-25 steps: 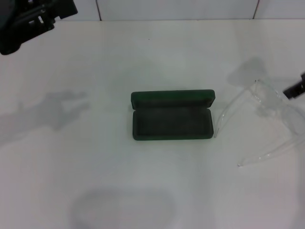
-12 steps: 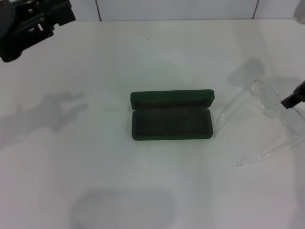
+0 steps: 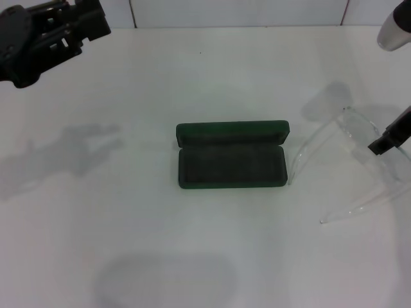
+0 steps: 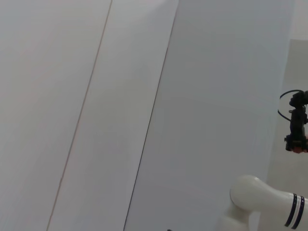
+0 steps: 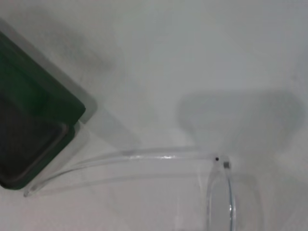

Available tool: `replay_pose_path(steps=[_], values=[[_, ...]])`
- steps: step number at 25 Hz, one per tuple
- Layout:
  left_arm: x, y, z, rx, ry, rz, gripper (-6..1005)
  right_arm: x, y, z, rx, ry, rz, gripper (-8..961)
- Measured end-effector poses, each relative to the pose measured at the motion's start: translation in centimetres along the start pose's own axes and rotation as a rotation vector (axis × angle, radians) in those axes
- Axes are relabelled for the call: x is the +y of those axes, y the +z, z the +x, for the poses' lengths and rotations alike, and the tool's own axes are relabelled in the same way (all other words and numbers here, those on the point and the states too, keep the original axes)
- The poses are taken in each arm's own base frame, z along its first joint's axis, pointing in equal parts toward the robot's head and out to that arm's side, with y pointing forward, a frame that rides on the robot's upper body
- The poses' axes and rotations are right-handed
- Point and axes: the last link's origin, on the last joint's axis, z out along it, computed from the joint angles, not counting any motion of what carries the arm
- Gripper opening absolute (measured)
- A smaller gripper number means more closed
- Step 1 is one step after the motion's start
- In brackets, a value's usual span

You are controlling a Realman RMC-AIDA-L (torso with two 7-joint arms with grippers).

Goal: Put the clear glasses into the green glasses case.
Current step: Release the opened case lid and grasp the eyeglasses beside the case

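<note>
The green glasses case (image 3: 231,156) lies open at the middle of the white desk (image 3: 160,244), its lid standing up along the far edge and its dark inside facing up. To its right, the clear glasses (image 3: 350,163) rest on the desk, one thin arm's tip just beside the case's right end, the other arm reaching nearer. The right gripper (image 3: 387,138) enters from the right edge, a dark fingertip over the lens. The left gripper (image 3: 51,32) hangs at the far left corner.

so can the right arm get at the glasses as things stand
Probably yes. The right end effector hangs right over the glasses, which lie in the open beside the case, with nothing between. The left end effector is far off.
</note>
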Motion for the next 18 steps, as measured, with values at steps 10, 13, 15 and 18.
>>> replay_pose_path(steps=[10, 13, 15, 18], values=[[-0.1, -0.1, -0.4, 0.007, -0.012, 0.004, 323, 0.2, 0.9, 0.0, 0.007, -0.011, -0.020, 420], [-0.1, -0.1, -0.4, 0.007, -0.013, 0.004, 320, 0.3, 1.1, 0.2, 0.012, -0.010, -0.025, 335], [-0.1, -0.1, -0.4, 0.008, -0.013, 0.004, 319, 0.3, 1.3, 0.3, 0.018, -0.007, -0.029, 279], [-0.1, -0.1, -0.6, 0.010, -0.020, 0.005, 316, 0.3, 1.4, 0.5, 0.019, -0.004, -0.032, 252]])
